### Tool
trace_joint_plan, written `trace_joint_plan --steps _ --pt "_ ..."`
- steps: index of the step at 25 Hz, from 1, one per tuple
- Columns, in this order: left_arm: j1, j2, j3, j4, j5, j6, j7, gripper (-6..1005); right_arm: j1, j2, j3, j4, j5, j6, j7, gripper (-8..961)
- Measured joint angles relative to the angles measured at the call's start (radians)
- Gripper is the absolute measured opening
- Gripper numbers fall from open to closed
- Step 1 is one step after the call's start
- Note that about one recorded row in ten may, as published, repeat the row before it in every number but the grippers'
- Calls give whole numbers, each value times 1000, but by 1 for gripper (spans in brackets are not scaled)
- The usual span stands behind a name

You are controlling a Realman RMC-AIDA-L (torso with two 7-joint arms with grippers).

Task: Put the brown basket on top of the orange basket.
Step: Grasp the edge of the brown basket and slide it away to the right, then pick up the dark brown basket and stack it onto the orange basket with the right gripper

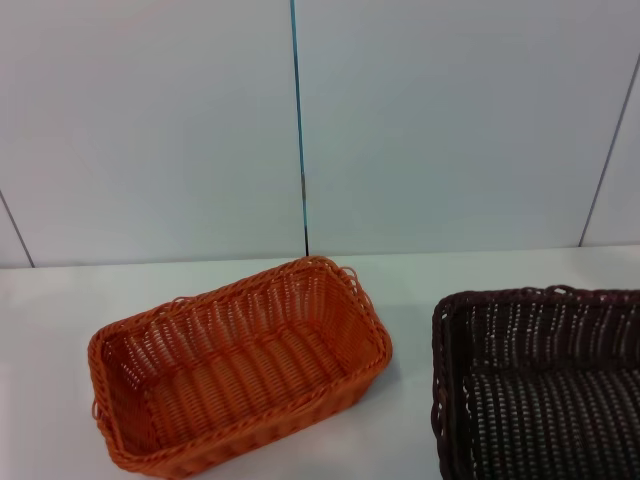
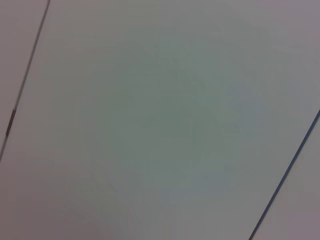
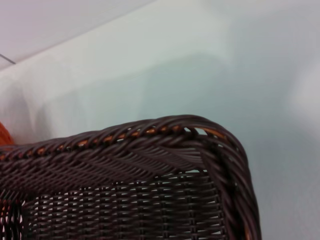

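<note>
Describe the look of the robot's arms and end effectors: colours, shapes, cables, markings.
Nothing can be described: no arm or end effector shows in any view. The head view holds only the orange basket and the brown basket on the white table; the right wrist view shows the brown basket's rim, the left only pale panels.

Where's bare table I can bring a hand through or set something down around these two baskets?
Free: the strip of white table between the wall and the orange basket, and the gap between that basket and the brown basket, which sit apart. The brown basket runs off the head view's right edge, so beyond it is unseen. Neither gripper is in view.
</note>
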Motion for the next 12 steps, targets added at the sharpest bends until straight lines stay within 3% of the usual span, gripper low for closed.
trace_joint_plan --steps 12 --pt "6 -2 11 1 1 9 0 863 64 -12 6 35 49 -14 32 135"
